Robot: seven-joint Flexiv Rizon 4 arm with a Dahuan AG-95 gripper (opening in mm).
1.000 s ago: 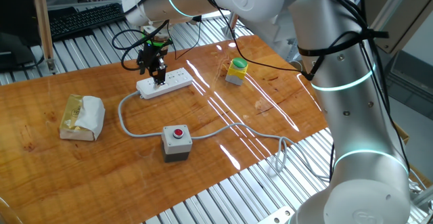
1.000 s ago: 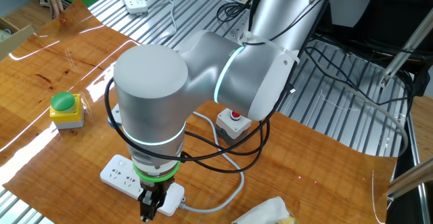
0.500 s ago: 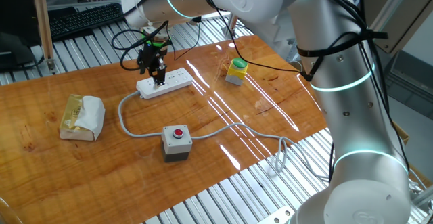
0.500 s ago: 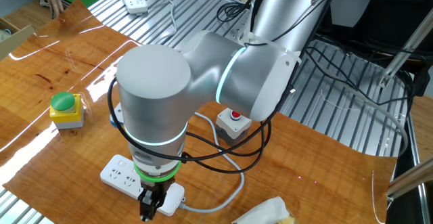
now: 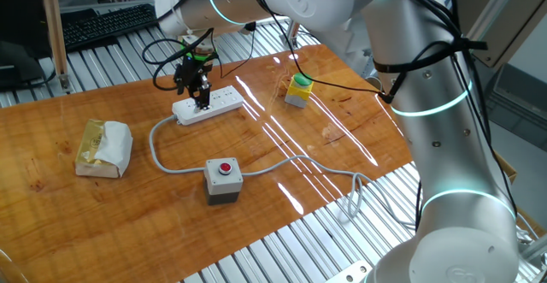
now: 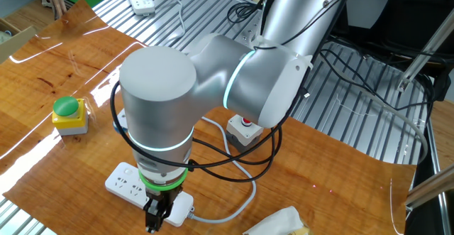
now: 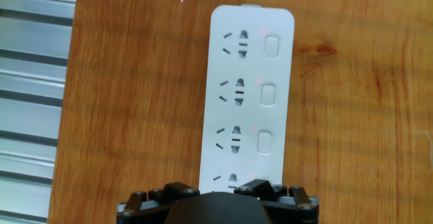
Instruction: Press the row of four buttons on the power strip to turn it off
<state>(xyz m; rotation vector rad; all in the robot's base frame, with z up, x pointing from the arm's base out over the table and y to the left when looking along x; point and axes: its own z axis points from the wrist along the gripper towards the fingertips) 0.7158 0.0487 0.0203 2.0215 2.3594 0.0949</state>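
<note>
The white power strip (image 5: 215, 104) lies on the wooden table, and it fills the middle of the hand view (image 7: 233, 95). Three of its pale buttons (image 7: 268, 94) show in a row along its right side. The nearest one is hidden under the black hand body at the bottom edge. My gripper (image 5: 201, 100) points straight down over the strip (image 6: 122, 179), its tip (image 6: 156, 219) just above or on the strip. Nothing is held between the fingers.
A grey box with a red round button (image 5: 224, 179) stands nearer the front edge. A yellow-green button block (image 5: 299, 89) sits to the right, a tissue pack (image 5: 102, 146) to the left. The grey cable (image 5: 159, 158) loops between the strip and the box.
</note>
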